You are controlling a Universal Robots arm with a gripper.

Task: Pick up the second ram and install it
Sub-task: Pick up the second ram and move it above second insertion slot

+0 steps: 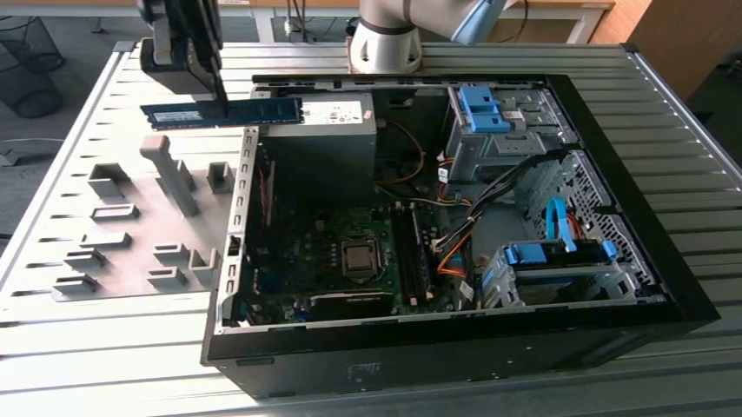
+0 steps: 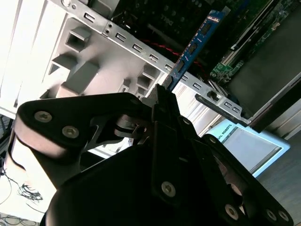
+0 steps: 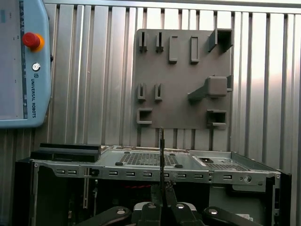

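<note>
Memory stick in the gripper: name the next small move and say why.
Probably carry the memory stick toward the exterior view's right, over the open case toward the long black slots on the motherboard. The gripper holds it in the air by the case's wall and the grey fixture plate, not yet over the slots.

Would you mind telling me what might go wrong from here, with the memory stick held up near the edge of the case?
1. The tool pinches the second ram on a narrow strip, so it may tilt or slip.
2. It hangs near the case's metal wall and may clip it.
3. Orange cables lie beside the memory slots and may snag.
</note>
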